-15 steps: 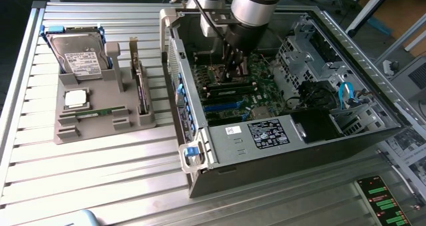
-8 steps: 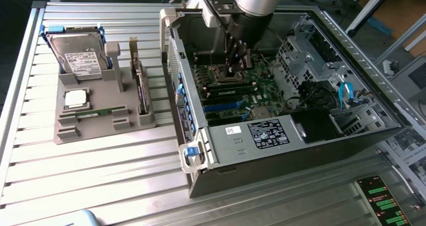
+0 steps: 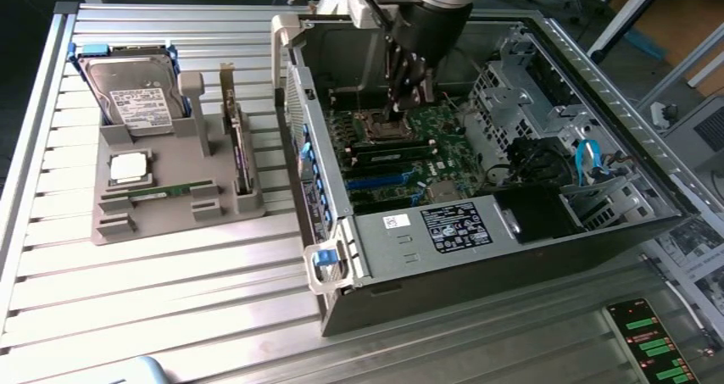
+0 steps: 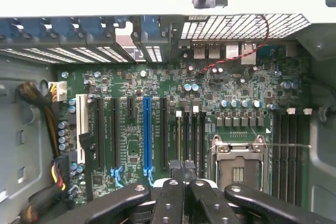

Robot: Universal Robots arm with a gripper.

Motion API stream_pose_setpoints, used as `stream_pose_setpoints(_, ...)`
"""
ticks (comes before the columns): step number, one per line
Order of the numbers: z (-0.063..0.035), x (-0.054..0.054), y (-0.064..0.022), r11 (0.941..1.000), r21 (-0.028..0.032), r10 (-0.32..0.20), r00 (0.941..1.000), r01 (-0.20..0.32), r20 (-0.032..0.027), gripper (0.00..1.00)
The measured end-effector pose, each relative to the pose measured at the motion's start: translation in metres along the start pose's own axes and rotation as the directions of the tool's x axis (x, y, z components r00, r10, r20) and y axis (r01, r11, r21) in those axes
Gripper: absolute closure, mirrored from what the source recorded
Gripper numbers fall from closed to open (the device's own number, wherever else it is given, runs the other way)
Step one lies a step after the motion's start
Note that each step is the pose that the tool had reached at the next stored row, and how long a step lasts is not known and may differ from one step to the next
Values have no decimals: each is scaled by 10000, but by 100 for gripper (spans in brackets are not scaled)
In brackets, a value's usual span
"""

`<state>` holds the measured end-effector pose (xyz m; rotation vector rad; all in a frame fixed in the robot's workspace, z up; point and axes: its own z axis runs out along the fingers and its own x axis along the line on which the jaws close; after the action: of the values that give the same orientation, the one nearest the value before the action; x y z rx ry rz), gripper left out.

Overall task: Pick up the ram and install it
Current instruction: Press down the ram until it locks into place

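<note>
Exterior view: jaws closing on nothing visible, ram lying well clear of them

Lying flat as a green stick, the ram (image 3: 158, 193), resting in the grey tray (image 3: 169, 223) outside the case (image 3: 453, 265), well apart from the jaws. Sitting near it on that tray, equally far from the jaws: the square processor chip (image 3: 128, 168), the hard drive (image 3: 136, 96) and the upright expansion card (image 3: 237, 159).

Hanging inside the case, the gripper (image 3: 402, 108), jaws pressing fully together; nothing is pinched between them. Showing in the wrist view just ahead of the gripper (image 4: 184, 174): the memory slots (image 4: 190, 140), with the open processor socket (image 4: 236, 163) just beside the jaws.

Judging the risks: hovering this low with jaws closed, risking a fingertip striking the slot latches or the bare socket pins on any sideways drift. Risking, too, pressing down over a slot with no stick in the grip, loading the motherboard (image 4: 121, 85) for nothing. Risking a snag on the case wall when travelling toward the tray.
</note>
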<state>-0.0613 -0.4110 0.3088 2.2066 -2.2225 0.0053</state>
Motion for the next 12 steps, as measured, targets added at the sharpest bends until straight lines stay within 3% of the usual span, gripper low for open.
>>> stream_pose_setpoints(12, -264, 2, -4, 10000, 0, 0, 10000, 0, -96, 90)
